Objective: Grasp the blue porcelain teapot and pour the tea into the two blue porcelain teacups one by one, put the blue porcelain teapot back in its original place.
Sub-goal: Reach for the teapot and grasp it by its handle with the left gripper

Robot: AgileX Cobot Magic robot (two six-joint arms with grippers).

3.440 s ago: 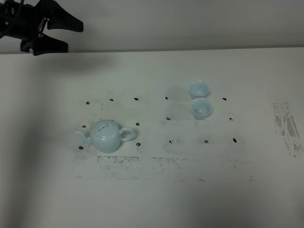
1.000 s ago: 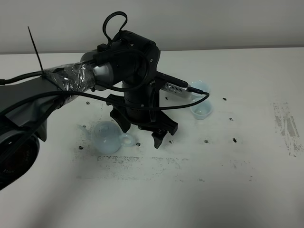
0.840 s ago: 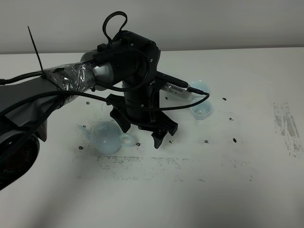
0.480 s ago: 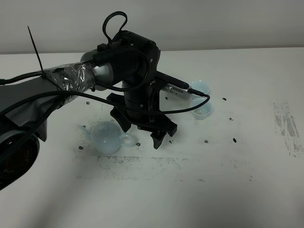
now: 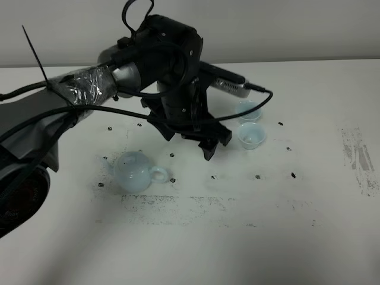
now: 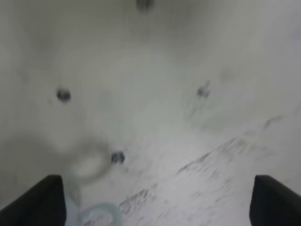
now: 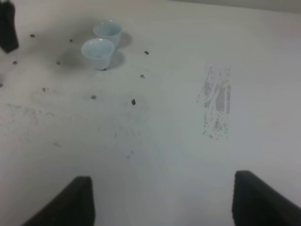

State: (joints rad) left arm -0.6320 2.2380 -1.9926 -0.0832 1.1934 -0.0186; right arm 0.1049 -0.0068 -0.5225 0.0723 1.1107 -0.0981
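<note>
1. Pale-blue teapot (image 5: 135, 172) stands on the white desk (image 5: 309, 237), left of centre, with its handle toward the cups.
2. My left claw (image 5: 188, 143) hangs released above the desk, near the teapot, grasping nothing.
3. Far teacup (image 5: 249, 110) and near teacup (image 5: 251, 136) stand close together.
4. My right claw (image 7: 164, 205) is spread wide and empty.

blurred: two black fingers (image 6: 37, 200) stand wide apart above a white surface (image 6: 188, 70) speckled with dark marks (image 6: 63, 95); the blue porcelain teapot (image 6: 96, 217) shows its loop handle just beside one finger.
</note>
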